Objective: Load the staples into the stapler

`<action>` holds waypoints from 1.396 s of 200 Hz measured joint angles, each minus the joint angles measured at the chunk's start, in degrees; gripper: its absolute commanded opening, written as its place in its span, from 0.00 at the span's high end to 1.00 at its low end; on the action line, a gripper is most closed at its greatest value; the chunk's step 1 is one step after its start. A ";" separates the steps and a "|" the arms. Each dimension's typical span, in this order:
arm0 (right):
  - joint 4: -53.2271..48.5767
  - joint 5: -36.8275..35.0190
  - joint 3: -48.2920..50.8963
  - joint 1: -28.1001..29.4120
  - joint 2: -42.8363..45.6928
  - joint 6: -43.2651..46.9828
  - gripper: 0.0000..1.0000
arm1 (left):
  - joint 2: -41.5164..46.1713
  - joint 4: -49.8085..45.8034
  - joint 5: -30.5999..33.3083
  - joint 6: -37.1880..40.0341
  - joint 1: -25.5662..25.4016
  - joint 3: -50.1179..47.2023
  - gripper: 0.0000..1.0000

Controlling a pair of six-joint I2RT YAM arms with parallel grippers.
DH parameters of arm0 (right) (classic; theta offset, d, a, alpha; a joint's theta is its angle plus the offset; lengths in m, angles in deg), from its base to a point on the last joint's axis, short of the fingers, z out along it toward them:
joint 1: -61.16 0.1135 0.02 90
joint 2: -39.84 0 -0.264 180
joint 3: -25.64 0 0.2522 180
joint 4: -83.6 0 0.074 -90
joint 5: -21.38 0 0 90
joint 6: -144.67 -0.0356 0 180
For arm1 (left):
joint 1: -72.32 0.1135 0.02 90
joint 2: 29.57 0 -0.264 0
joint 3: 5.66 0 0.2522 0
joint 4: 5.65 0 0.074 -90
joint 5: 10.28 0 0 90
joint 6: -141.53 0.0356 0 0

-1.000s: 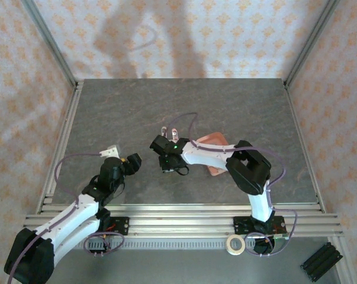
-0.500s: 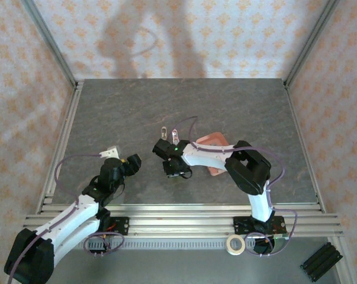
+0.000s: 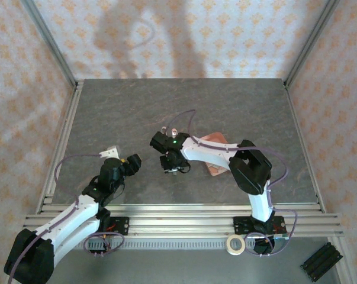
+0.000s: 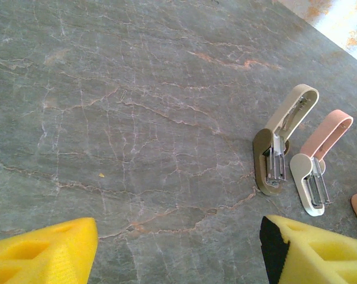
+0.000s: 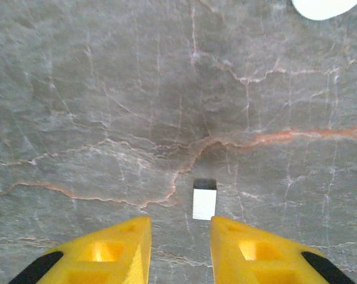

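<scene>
From above, the left claw (image 3: 132,162) and right claw (image 3: 176,168) hang low over the desk (image 3: 107,112); the left wrist shows its claw wide and empty, the stapler (image 4: 318,163) splayed open ahead; the right wrist shows its claw narrowly parted and empty, a staple block (image 5: 204,201) lying just beyond.

staples (image 5: 204,200): on the table (image 5: 107,89), just beyond the right gripper (image 5: 180,228) fingertips
stapler (image 4: 317,160): just right of second stapler (image 4: 282,139)
tray (image 3: 214,139): right of both
</scene>
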 measured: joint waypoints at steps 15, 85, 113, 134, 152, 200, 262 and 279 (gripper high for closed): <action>-0.20 0.13 -0.20 -0.55 -0.31 -0.02 0.68 | 0.48 0.42 0.00 0.00 0.00 -0.28 0.26; -1.05 1.31 -0.61 -1.64 -3.06 -0.04 0.69 | 2.93 0.85 0.04 0.00 0.00 -1.90 0.26; -1.07 1.92 -1.38 -1.64 -4.35 -0.04 0.70 | 3.87 0.85 0.52 0.00 0.00 -2.32 0.26; -1.14 2.23 -1.53 -1.64 -5.05 -0.04 0.71 | 4.07 0.81 0.85 0.00 0.00 -2.56 0.27; -1.27 2.32 -1.70 -1.64 -5.57 -0.04 0.72 | 4.42 0.81 0.87 0.00 0.00 -2.58 0.27; -1.62 2.10 -2.03 -1.64 -5.90 -0.22 0.73 | 4.79 0.81 1.01 0.02 0.00 -2.62 0.27; -3.10 1.20 -3.15 -1.62 -7.43 -0.46 0.77 | 5.62 0.81 1.31 0.42 0.00 -2.64 0.26; -3.15 1.01 -3.21 -1.57 -7.50 -0.68 0.78 | 5.92 0.81 1.33 0.44 0.00 -2.84 0.27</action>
